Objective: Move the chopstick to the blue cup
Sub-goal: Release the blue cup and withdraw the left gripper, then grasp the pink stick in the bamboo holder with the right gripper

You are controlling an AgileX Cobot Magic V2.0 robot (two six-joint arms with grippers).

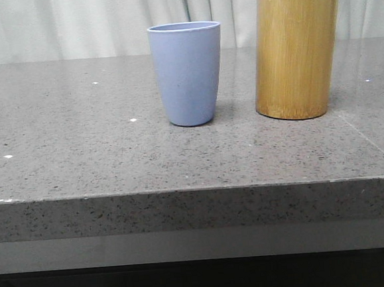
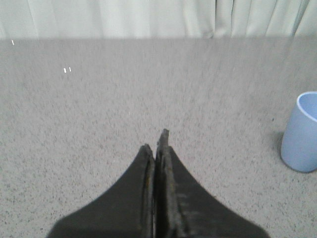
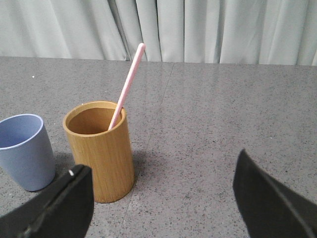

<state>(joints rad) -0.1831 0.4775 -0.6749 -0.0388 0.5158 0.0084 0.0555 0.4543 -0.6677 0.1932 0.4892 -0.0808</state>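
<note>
We see 2 containers standing upright on the grey speckled bench (image 1: 78, 139): the blue cup (image 1: 187, 73) and, just beside it but not touching, a taller bamboo holder (image 1: 297, 54). The chopstick (image 3: 127, 85) stands inside the bamboo holder, leaning against its rim with its upper end well above it. From what we can see of the blue cup's inside, nothing is in it. Our right hand (image 3: 163, 198) is spread wide with nothing between its fingers; the holder sits just ahead of it, the cup to the holder's left. Our left hand (image 2: 157, 148) is closed, fingers pressed together on nothing, with the cup off to one side.
</note>
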